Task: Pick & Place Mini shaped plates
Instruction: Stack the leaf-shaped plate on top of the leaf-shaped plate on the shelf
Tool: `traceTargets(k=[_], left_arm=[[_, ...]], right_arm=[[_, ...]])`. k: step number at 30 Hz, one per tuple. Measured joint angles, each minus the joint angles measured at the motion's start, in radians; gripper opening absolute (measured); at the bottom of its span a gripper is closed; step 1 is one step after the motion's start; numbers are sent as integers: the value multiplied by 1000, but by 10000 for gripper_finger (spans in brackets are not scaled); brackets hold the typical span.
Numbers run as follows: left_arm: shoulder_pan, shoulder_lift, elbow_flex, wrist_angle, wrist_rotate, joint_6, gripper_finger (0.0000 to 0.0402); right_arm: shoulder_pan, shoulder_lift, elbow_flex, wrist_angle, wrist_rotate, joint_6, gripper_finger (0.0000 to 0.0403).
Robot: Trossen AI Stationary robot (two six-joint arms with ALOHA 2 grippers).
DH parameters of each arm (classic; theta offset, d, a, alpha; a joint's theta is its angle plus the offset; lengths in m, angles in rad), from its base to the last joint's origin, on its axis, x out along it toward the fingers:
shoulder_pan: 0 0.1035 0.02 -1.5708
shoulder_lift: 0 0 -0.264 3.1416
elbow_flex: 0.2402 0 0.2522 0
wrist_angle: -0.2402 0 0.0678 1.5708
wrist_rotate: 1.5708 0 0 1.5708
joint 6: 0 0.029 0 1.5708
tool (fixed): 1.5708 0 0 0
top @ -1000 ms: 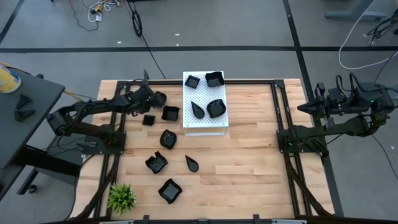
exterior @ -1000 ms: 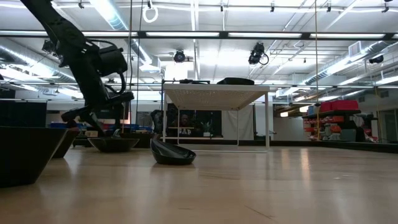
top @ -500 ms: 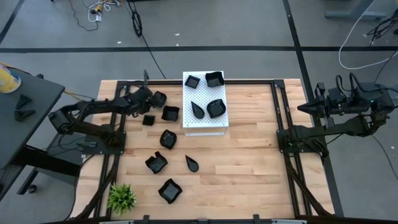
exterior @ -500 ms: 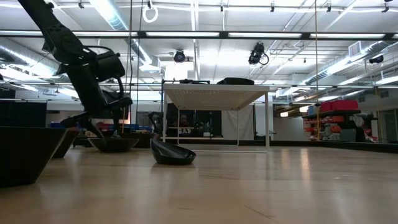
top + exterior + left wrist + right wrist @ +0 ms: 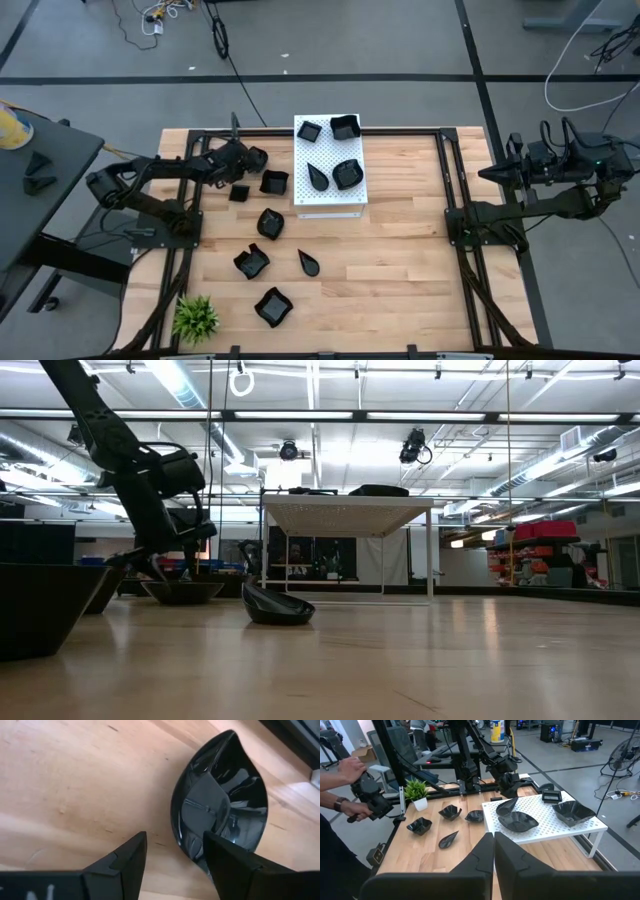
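Observation:
Several small glossy black mini shaped plates lie on the wooden table, and others sit on the white perforated board. My left gripper is open at the table's far left, low over a teardrop plate. One finger stands over the wood outside the plate's rim, and the other finger stands over its hollow. My right gripper is shut and empty, held high at the table's right edge. My left gripper comes at the teardrop plate slanting down, its fingers on either side of the plate's near rim. I cannot tell whether either finger touches the plate, which lies flat on the wood.
Close by the left gripper lie a square plate and a polygonal plate. More plates lie toward the near edge. A green plant stands at the near left corner. A person's hands show beyond the table.
My left gripper has sunk toward the teardrop plate at the far left and stays open. The plates have not moved.

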Motion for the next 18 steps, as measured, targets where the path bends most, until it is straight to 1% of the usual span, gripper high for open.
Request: traceTargets(k=[10, 18], left_arm=[[0, 1, 0, 15, 14, -1, 143], [0, 1, 0, 13, 14, 3, 111]], right_arm=[[0, 0, 0, 0, 0, 0, 19], [0, 0, 0, 0, 0, 0, 19]])
